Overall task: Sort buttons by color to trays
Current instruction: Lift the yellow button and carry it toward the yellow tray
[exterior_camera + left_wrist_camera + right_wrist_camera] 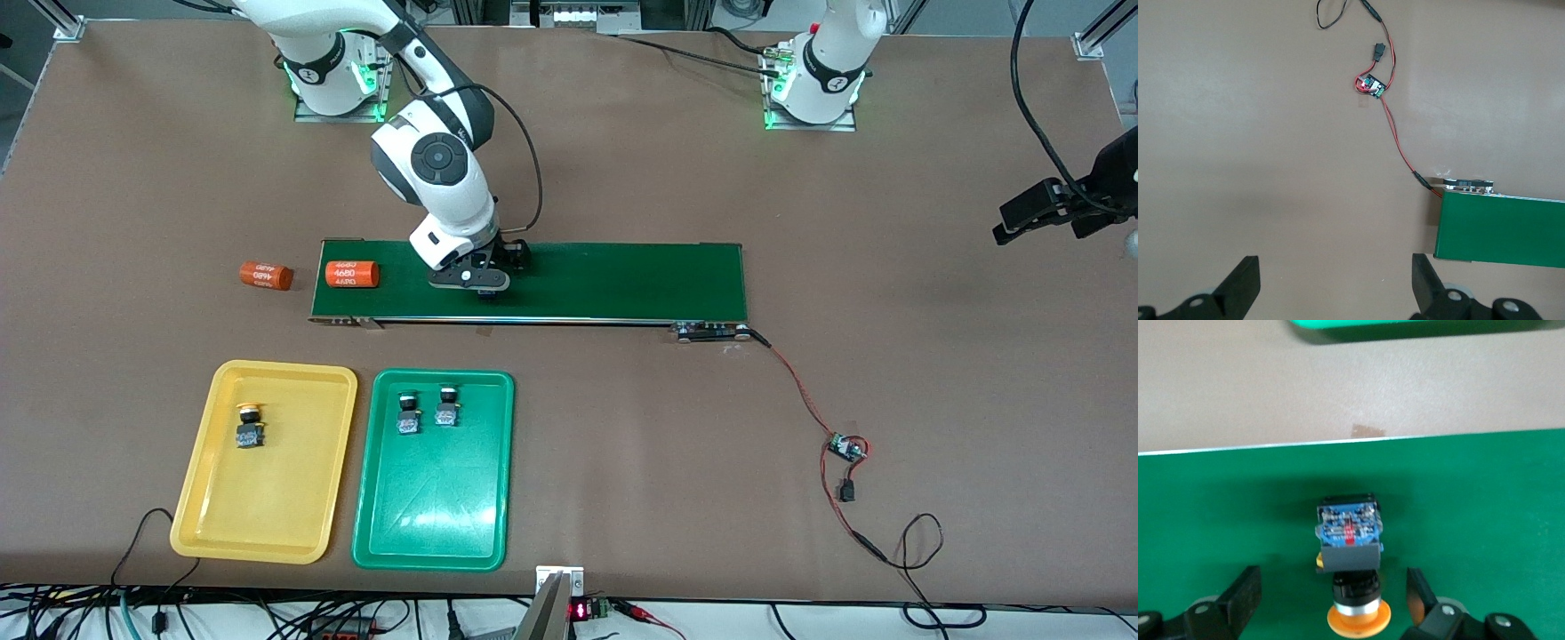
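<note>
A button with a yellow-orange cap (1350, 543) lies on its side on the dark green conveyor belt (622, 280). My right gripper (1333, 588) is down over it, open, one finger on each side of its cap end and neither touching. In the front view the right gripper (480, 286) hides that button. Another yellow-orange button (251, 427) lies in the yellow tray (267, 533). Two green buttons (408, 413) (447, 406) lie in the green tray (436, 516). My left gripper (1031, 209) (1335, 273) waits open and empty, up over bare table past the belt's end.
One orange cylinder (352, 274) lies on the belt's end toward the right arm, another (267, 276) on the table beside it. A red wire runs from the belt's motor end (1468, 185) to a small circuit board (845, 447) (1370, 85). Cables hang along the table's near edge.
</note>
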`<state>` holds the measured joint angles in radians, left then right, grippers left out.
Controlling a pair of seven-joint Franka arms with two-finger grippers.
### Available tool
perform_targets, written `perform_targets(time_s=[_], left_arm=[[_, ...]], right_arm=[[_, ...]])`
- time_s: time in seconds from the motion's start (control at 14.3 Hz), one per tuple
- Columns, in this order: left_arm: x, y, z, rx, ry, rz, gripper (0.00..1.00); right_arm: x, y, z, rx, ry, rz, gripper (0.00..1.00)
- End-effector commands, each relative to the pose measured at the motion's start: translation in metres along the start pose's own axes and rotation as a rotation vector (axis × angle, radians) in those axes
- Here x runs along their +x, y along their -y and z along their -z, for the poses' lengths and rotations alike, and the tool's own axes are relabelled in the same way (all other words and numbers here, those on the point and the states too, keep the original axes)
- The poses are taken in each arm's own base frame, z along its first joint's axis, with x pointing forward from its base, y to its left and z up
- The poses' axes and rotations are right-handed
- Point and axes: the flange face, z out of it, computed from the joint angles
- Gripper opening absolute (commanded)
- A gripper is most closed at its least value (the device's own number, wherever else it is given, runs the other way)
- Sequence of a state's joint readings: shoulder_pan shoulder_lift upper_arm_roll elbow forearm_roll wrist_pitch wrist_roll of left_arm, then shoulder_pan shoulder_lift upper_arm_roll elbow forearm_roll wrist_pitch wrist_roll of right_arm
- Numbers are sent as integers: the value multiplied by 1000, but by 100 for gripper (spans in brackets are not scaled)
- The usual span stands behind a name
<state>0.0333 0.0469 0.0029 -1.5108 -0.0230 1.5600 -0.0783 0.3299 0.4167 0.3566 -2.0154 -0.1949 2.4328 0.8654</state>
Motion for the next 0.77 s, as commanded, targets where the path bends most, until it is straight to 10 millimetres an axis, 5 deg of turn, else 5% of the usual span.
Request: perform_targets(time_s=[0.0,0.28,0.7], left_arm=[[-5,0,4,-15,-12,7,100],[-4,4,3,-16,-12,14,100],[-4,5,2,-17,-9,16,100]], right_arm=[[10,-11,-7,-6,-34,-4,88],[20,-20,-13,-11,-54,0,71],[28,-26,-10,-19,-69,-2,13]])
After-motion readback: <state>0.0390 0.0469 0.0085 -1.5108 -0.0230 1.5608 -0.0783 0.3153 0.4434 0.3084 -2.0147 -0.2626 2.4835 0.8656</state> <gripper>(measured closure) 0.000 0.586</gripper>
